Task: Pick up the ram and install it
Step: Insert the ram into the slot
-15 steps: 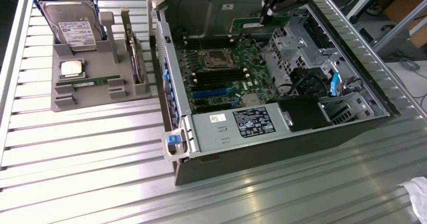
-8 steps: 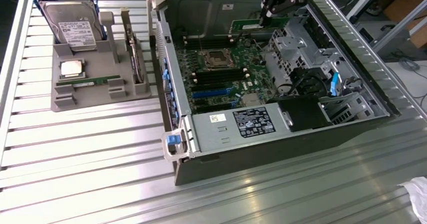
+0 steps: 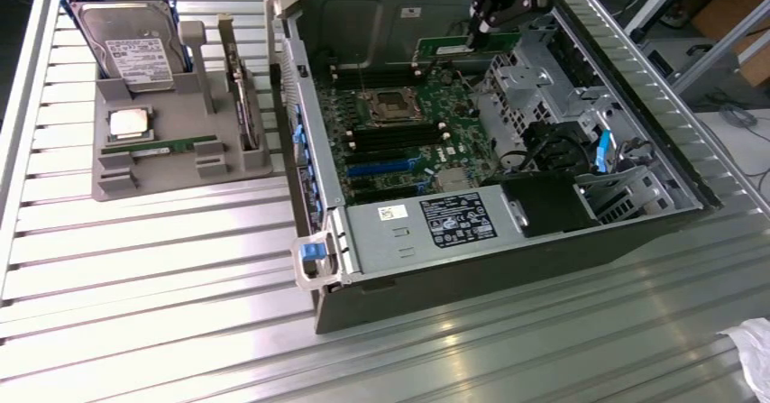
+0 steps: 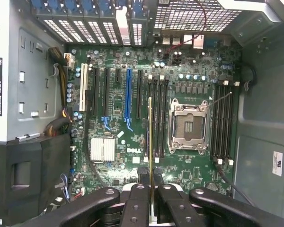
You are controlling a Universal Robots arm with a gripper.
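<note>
- Gripper [image 4: 150, 174] is clamped shut on the ram [image 4: 150, 132], which is gripped near its middle, edge-on.
- Over the motherboard [image 4: 118, 175] the ram is hung parallel to the memory slots [image 4: 159, 118], presumably for alignment.
- Second stick [image 3: 157, 148] is left in the grey holder [image 3: 144, 187] outside.

ribbed metal tabletop [image 3: 180, 277] (bright glare on its slats), grey frame struts [image 3: 722, 56] beyond it

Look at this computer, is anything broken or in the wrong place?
Nothing looks broken or spilled. The gripper holds the ram straight on edge above the motherboard. The processor socket is empty, and a square silver chip sits out on the grey tray, so the machine is just unfinished.
</note>
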